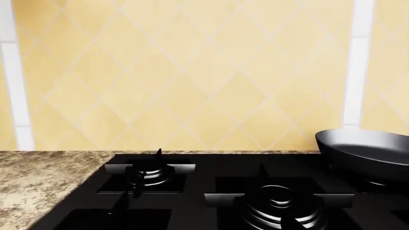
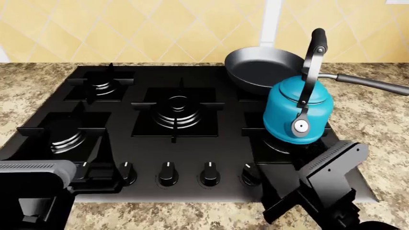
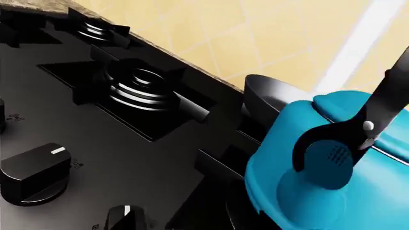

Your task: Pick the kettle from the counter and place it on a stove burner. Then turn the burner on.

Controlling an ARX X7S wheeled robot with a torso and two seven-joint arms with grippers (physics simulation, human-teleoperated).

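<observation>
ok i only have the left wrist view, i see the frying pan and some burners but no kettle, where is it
observer: the teal kettle stands upright on the front right burner, just in front of the frying pan.
operator: is anything holding it
observer: no, its arched handle is free; the right arm is near the cooktop's front edge, apart from the kettle.
operator: knobs in sight
observer: yes, a row of black knobs runs along the front edge, and the rightmost knob is next to the right arm.
</observation>
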